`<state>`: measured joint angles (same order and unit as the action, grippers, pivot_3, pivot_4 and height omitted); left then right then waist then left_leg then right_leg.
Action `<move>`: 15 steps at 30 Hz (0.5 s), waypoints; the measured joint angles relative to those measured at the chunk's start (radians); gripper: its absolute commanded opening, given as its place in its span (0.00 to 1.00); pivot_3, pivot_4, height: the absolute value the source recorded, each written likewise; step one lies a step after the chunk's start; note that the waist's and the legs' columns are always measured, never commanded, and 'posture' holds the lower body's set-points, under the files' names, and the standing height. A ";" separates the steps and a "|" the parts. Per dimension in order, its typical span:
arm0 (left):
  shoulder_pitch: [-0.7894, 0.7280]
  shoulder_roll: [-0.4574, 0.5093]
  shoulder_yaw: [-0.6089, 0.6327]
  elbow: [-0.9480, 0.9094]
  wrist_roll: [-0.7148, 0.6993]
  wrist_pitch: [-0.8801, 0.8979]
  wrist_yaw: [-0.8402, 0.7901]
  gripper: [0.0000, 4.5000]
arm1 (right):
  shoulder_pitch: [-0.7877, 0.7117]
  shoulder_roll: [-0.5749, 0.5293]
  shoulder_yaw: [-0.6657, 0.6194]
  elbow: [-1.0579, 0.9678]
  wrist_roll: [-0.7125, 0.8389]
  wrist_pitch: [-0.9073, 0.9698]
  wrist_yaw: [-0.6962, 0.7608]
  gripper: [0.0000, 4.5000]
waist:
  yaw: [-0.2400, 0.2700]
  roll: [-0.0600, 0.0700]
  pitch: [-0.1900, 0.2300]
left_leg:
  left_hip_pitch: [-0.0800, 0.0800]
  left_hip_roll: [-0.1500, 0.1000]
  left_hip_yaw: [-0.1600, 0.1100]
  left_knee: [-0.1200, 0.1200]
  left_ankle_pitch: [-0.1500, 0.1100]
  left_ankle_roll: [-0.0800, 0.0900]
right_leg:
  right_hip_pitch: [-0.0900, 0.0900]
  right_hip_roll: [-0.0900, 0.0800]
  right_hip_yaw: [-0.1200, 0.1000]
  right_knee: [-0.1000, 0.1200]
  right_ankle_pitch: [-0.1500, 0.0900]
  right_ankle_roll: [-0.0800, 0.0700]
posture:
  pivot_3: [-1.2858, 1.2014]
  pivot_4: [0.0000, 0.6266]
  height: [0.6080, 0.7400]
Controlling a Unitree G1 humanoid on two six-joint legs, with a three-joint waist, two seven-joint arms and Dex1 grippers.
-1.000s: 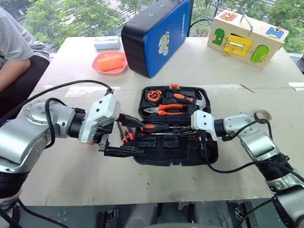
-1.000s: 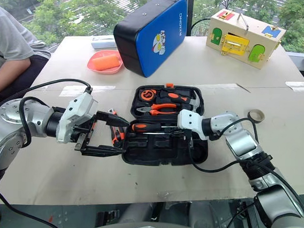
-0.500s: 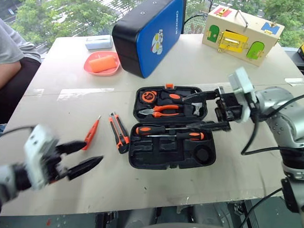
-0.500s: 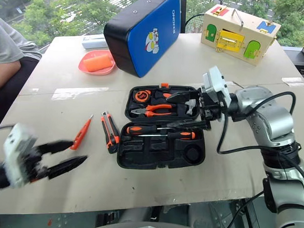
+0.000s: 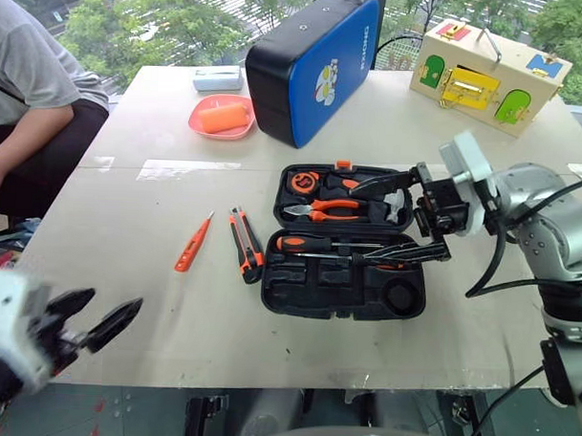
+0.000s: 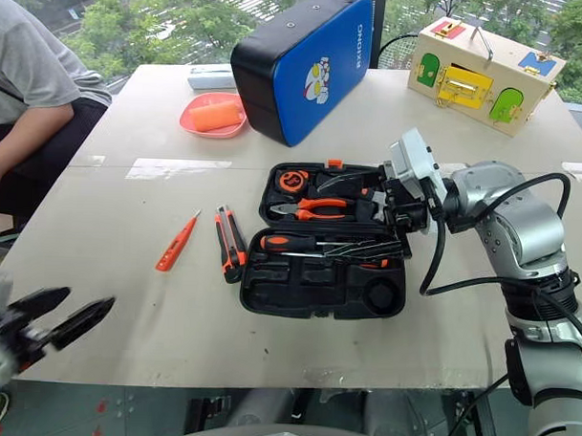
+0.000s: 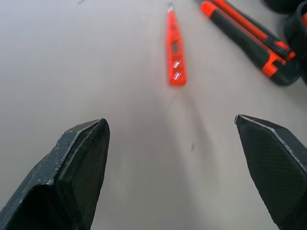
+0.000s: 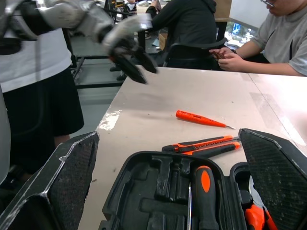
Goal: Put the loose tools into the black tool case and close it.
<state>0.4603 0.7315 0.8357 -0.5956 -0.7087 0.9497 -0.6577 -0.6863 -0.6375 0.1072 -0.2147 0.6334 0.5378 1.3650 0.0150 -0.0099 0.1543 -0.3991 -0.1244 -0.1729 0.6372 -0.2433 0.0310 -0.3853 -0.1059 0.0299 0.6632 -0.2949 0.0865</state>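
left gripper [image 5: 91, 318] spread wide, empty, off table's near-left edge [image 5: 123, 380] | right gripper [image 5: 411, 217] spread wide, empty, above open tool case [image 5: 346, 277] | case holds two screwdrivers [image 5: 314, 245]; tester [image 5: 193, 244], knife [image 5: 244, 243] loose just left

A large blue-and-black case [image 5: 312, 68] stands at the table's [image 5: 155, 271] far side, a pink dish [image 5: 221, 118] holding an orange block to its left. A wooden latch box [image 5: 487, 77] sits far right. A seated person [image 5: 32, 104] waits at left.

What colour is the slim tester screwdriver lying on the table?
Orange; the tester screwdriver shows best in the left wrist view.
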 measured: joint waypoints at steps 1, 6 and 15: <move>-0.037 0.019 -0.028 0.021 0.000 0.031 0.027 1.00 | 0.004 0.001 0.002 -0.011 0.000 0.001 -0.003 0.99 | -0.006 -0.001 0.000 | 0.000 0.000 0.000 0.000 0.000 0.000 | 0.000 0.000 0.001 0.000 0.000 0.000 | 0.52 0.24 0.96; -0.253 0.121 -0.188 0.137 0.011 0.153 0.107 1.00 | 0.041 -0.014 -0.008 -0.064 0.005 0.006 -0.040 0.99 | -0.026 -0.001 -0.001 | 0.000 0.001 0.001 -0.001 0.000 -0.001 | -0.002 0.001 0.001 0.000 0.000 0.000 | 0.52 0.24 0.96; -0.521 0.189 -0.466 0.390 0.108 0.195 0.135 0.74 | 0.099 -0.042 -0.017 -0.151 0.026 0.025 -0.103 1.00 | -0.031 -0.001 -0.001 | -0.001 0.002 0.002 -0.001 0.000 -0.002 | -0.004 0.001 0.003 0.001 0.000 0.000 | 0.52 0.24 0.96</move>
<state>-0.0604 0.9203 0.3694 -0.2052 -0.6009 1.1450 -0.5223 -0.5872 -0.6798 0.0899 -0.3657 0.6593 0.5632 1.2619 -0.0157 -0.0105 0.1535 -0.3998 -0.1227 -0.1710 0.6358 -0.2431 0.0293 -0.3892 -0.1045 0.0324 0.6640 -0.2949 0.0866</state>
